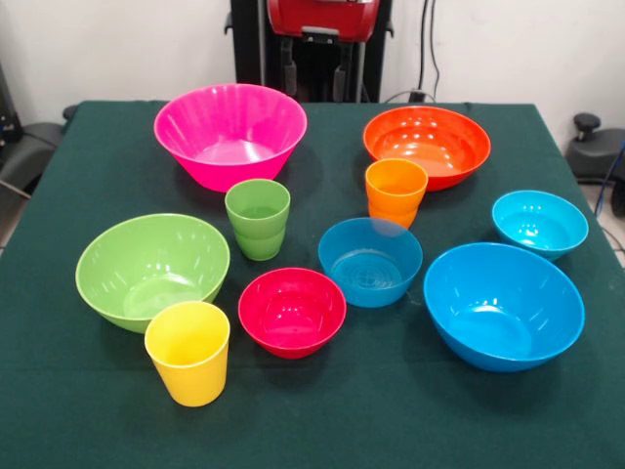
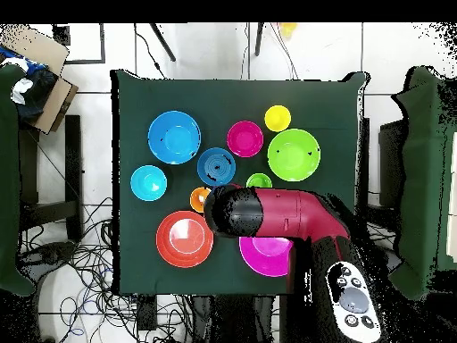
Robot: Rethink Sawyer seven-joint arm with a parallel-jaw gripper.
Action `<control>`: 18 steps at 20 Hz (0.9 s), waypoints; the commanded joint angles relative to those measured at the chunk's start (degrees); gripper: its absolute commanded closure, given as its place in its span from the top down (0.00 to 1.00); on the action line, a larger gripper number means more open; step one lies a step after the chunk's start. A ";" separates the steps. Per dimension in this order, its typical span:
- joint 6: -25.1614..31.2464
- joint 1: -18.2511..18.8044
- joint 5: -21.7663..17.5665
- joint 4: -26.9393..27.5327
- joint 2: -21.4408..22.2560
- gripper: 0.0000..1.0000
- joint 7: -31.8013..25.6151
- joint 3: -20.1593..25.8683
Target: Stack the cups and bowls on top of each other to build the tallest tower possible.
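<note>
Waiting up high, my gripper is open; cups (image 1: 258, 218) and bowls (image 1: 230, 134) sit unstacked.

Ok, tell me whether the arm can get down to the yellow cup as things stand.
Probably yes. The yellow cup stands upright and open at the table's edge farthest from the robot, apart from the red bowl, though close against the light green bowl.
</note>
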State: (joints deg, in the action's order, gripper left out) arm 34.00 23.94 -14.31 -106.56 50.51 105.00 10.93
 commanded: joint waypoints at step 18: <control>-9.85 -1.15 -9.22 3.84 -10.66 1.00 1.70 -0.87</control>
State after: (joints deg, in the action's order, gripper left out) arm 29.29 23.82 -18.14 -105.97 45.02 105.00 10.05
